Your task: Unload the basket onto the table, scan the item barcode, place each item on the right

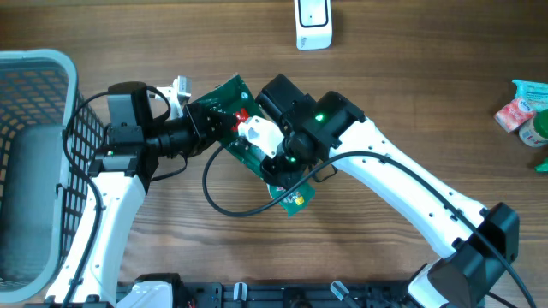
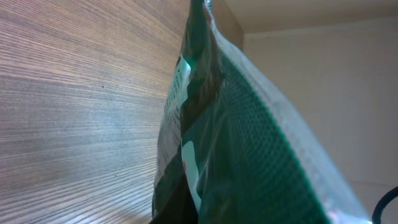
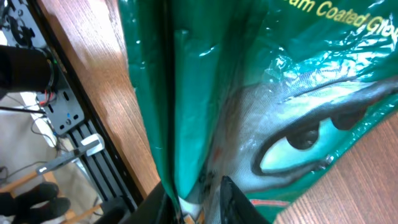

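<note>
Green packet (image 1: 224, 97), just one, pinched by left end effector (image 1: 204, 121); cannot tell for right end effector (image 3: 200, 200).

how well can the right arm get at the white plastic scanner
Probably yes: nothing stands between it and the white plastic scanner, but the right gripper is at the green plastic glove packet.
</note>
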`<state>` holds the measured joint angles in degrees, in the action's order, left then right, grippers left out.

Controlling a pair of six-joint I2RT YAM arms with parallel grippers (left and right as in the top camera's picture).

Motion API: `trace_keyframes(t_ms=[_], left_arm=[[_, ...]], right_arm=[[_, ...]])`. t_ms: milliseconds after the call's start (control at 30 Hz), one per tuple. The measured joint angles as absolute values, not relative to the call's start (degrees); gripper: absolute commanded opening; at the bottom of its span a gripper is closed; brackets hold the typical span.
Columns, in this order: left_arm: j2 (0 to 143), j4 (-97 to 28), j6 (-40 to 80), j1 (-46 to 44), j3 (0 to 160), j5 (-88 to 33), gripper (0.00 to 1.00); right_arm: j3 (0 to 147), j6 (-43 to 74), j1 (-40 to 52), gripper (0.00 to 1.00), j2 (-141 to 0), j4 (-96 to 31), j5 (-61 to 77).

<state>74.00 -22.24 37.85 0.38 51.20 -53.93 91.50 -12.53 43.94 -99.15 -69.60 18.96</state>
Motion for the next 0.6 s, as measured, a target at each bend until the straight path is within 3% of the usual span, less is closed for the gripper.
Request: trace_keyframes(t_ms=[33,200,367,467,600], left_arm=[[74.0,-22.24,38.5,0.38,51.2,-53.91,0.04],[74.0,-22.26,50.65,2.13,51.2,-49.28,0.04],[74.0,-22.24,69.8,6.42,51.2,-46.72,0.04],[74.0,-22.09,81.78,6.92,51.2,-45.63,0.04],[74.0,-22.06,88.97,6.92,51.2,-42.41,0.04]], right_arm=[[91.5,-11.9,43.94,0.83,-99.15,-69.58,18.87],[92.71,-6.2,43.94,1.0,-99.15,-69.1,14.41],[94.11,14.83,43.29,1.0,-99.0,-60.82,6.26],[94.13,14.63,45.43,0.99,-98.98,-56.73,-0.84],[94.04,10.94,49.3,1.0,-98.06,-55.33,-3.11]])
